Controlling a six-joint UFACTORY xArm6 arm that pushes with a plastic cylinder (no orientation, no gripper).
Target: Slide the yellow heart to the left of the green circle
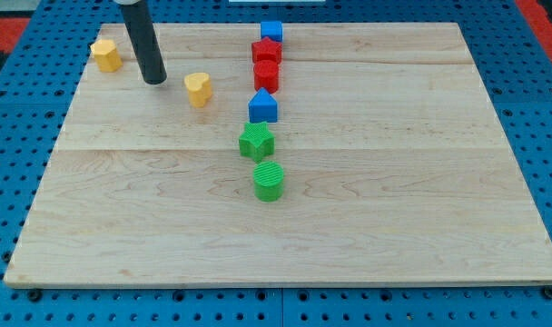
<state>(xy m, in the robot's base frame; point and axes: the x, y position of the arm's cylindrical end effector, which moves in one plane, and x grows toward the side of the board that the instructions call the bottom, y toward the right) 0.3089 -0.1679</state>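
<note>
The yellow heart [198, 89] lies on the wooden board in the upper left part of the view. The green circle [269, 181] stands near the board's middle, below and to the right of the heart. My tip [154, 81] rests on the board just left of the yellow heart, a short gap apart from it. The dark rod rises from the tip toward the view's top.
A yellow hexagon [105, 54] sits at the top left. A column runs down the middle: blue cube [271, 32], red star [266, 52], red circle [266, 75], blue house-shaped block [263, 106], green star [256, 141]. The board [421, 227] lies on blue pegboard.
</note>
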